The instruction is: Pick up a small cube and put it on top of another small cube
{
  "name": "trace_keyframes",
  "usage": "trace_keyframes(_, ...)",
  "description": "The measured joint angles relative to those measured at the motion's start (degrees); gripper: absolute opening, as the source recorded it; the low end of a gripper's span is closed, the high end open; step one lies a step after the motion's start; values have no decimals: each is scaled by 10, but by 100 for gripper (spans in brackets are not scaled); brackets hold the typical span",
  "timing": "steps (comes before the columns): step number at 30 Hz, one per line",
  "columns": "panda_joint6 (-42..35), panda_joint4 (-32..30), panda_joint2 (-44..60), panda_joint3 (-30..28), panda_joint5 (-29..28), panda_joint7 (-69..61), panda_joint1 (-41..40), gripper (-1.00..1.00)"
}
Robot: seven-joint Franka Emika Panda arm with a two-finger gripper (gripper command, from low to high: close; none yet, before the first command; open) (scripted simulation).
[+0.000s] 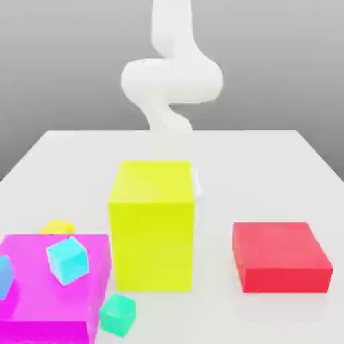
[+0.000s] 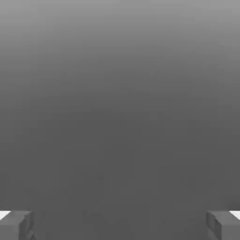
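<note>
Arm's base behind tall block (image 1: 152,228), low block (image 1: 281,256) to the exterior view's right of it, slab (image 1: 40,302) to the left, small cube (image 1: 57,226) behind slab

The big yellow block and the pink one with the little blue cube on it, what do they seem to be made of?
The lime-yellow block looks like solid, opaque matte plastic or painted foam: flat even colour, no glints. The magenta block seems glossier, perhaps slightly translucent plastic, since its top looks washed and glowing. The cyan cube on it looks matte, with softly shaded faces. These are rendered, so the materials are guesses.
</note>
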Motion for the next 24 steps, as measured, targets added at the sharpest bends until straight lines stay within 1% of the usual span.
trace_keyframes(6, 43, -47, 69, -7, -60, -2, -54, 0)
trace_keyframes(13, 89, -99, 148, -38, -115, -14, -112, 0)
trace_keyframes(19, 130, -144, 215, -78, -148, -35, -156, 0)
trace_keyframes(24, 166, -182, 268, -121, -161, -63, -186, 0)
